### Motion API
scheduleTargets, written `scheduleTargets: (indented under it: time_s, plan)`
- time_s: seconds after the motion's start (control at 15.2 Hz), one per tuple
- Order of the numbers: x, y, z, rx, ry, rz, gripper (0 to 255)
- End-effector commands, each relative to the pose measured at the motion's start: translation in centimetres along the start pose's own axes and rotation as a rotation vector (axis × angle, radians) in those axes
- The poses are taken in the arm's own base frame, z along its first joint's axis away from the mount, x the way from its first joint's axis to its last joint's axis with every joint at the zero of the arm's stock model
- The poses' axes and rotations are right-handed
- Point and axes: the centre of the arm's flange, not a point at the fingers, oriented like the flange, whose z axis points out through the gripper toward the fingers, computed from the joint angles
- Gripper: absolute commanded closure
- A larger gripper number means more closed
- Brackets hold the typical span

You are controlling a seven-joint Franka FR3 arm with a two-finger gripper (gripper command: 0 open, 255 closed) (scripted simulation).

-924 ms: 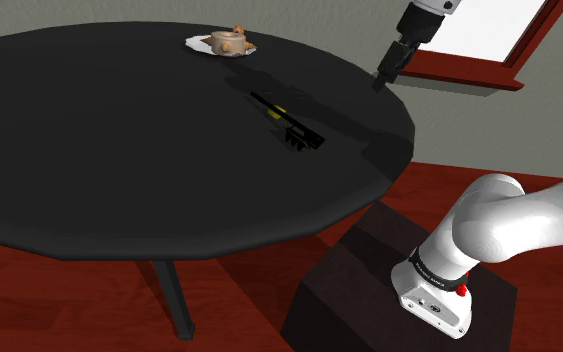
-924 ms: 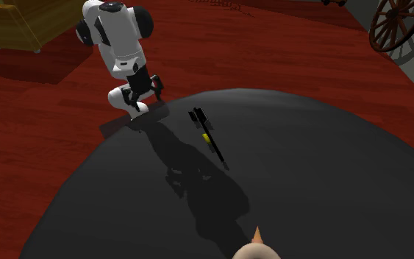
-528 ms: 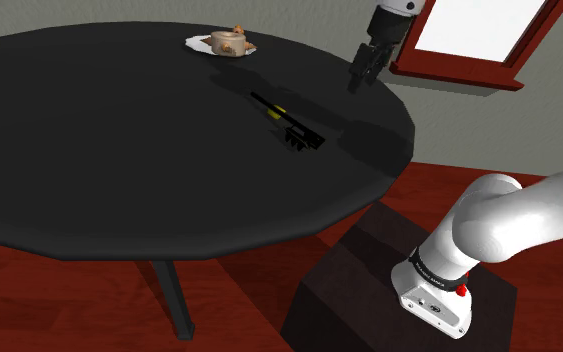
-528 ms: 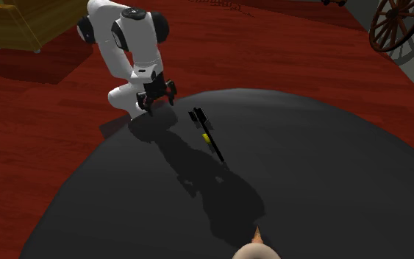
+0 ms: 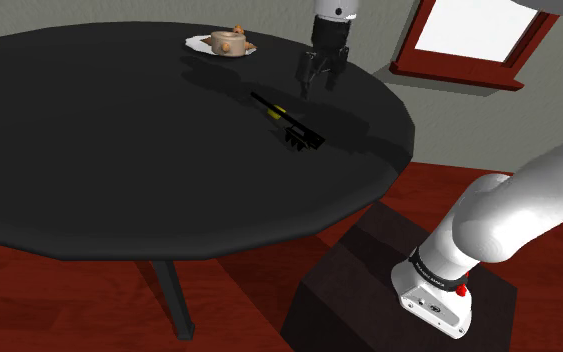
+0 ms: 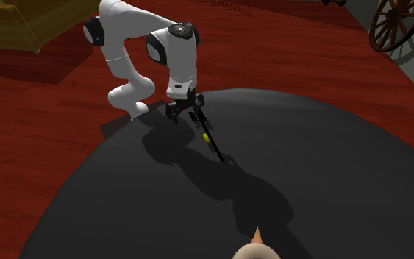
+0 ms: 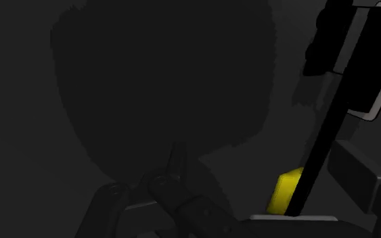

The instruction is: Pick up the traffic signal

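Note:
The traffic signal (image 5: 287,122) lies flat on the round black table (image 5: 89,150): a thin black pole with a small yellow block and a black head at the end nearer the stand. In the second exterior view the traffic signal (image 6: 208,136) points away from the arm. My gripper (image 5: 319,80) hangs open above the table, near the pole's head end, holding nothing. In the second exterior view the gripper (image 6: 185,112) hovers close to the head end. The wrist view has the traffic signal (image 7: 321,142) off to one side of the fingers, not between them.
A brown pot on a white saucer (image 5: 225,43) stands at the table's far edge. A red-framed window (image 5: 469,35) is behind the arm. The dark stand (image 5: 369,280) sits below the table's rim. A wooden wheel (image 6: 400,22) and yellow furniture (image 6: 18,22) stand on the red floor.
The gripper has swung from beyond the table's rim by the window, leftward in the shoulder view, in over the table, and now hangs close to the traffic signal. The signal has not moved.

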Motion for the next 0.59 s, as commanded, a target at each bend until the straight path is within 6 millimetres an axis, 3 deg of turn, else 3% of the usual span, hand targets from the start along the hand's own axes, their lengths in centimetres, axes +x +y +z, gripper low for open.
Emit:
scheduleTargets:
  time_s: [0.0, 0.33, 0.53]
  plan:
    - [2.5, -1.7, 0.8, -0.008, -0.030, 0.028, 0]
    - [8.2, -5.6, 3.3, -0.029, -0.100, 0.088, 0]
    - [8.2, -5.6, 4.9, -0.029, -0.100, 0.088, 0]
